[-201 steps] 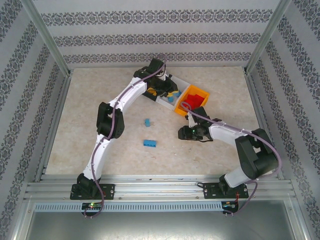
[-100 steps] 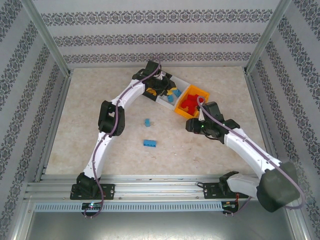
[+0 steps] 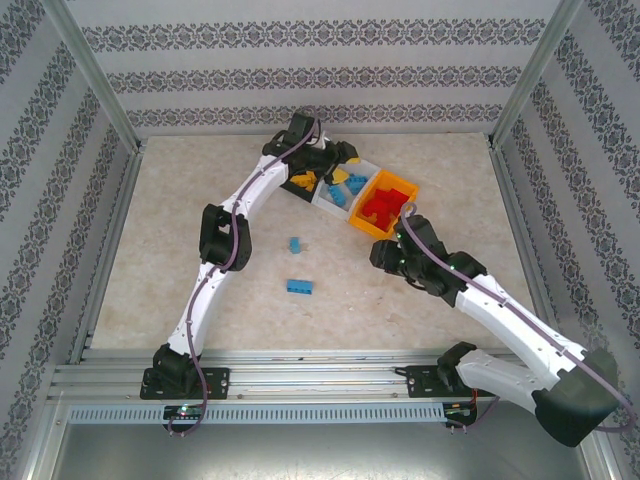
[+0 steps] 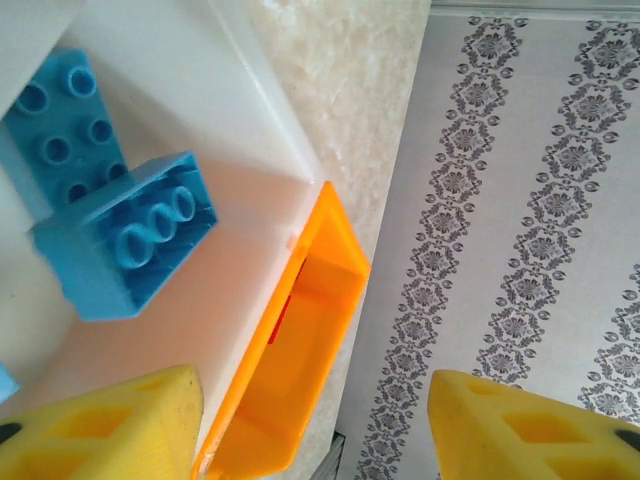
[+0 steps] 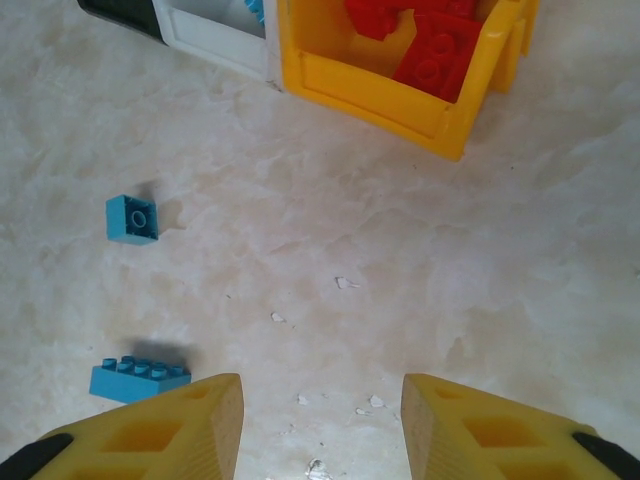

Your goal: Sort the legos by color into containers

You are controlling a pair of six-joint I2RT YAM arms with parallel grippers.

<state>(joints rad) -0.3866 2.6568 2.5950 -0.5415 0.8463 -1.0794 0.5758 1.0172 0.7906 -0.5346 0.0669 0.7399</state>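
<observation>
Legos (image 3: 380, 208) partly sorted, red bricks (image 5: 435, 55) in orange bin (image 5: 370, 100), blue bricks (image 4: 125, 235) in white bin (image 4: 250, 130), two loose blue bricks (image 5: 132, 219) on bench (image 5: 420, 270) apart from bins, left jaws wide and empty over white bin, right jaws wide and empty above bare bench beside loose bricks

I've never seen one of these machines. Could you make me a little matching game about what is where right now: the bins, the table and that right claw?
Column one:
1. orange bin
2. white bin
3. table
4. right gripper

Column two:
A. open, holding nothing
B. holds red bricks
C. holds blue bricks
D. has two loose blue bricks lying on it

Pairs: 1-B, 2-C, 3-D, 4-A
</observation>
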